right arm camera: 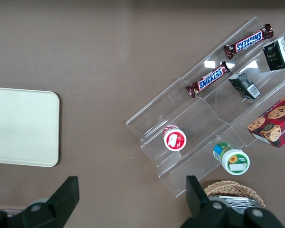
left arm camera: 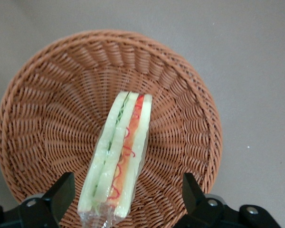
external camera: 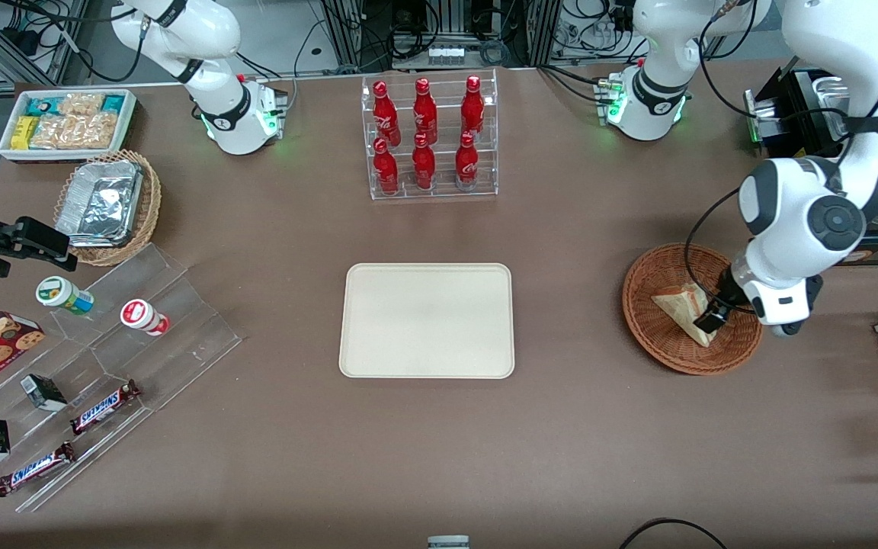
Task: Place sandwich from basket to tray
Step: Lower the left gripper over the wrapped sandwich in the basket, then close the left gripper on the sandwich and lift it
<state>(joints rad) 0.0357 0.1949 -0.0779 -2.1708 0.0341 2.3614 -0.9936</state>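
Your cream tray [external camera: 427, 320] sat bare in the middle of the counter [external camera: 561, 427], well off from the pincer [external camera: 707, 320] toward the parked arm's end. The reddish-brown wicker basket [external camera: 656, 335] lay directly under the pincer, toward the working arm's end of the counter, and the sandwich [external camera: 684, 307] was inside it, not yet lifted.

The relation your next move likely turned on: the pincer hung well above the sandwich with its fingers spread wide, one finger [left arm camera: 61, 194] on either side of the wedge and neither touching it. In the left wrist view the sandwich [left arm camera: 118, 156] stood on edge in clear wrap, its long axis running straight away from the pincer [left arm camera: 126, 199], so the fingers would close across the bread faces.

That wrist view gave you what the front view could not: the green and red filling layers, the open gap on each side, and the basket [left arm camera: 180, 85] weave beneath. The front view alone showed you the way to the tray.
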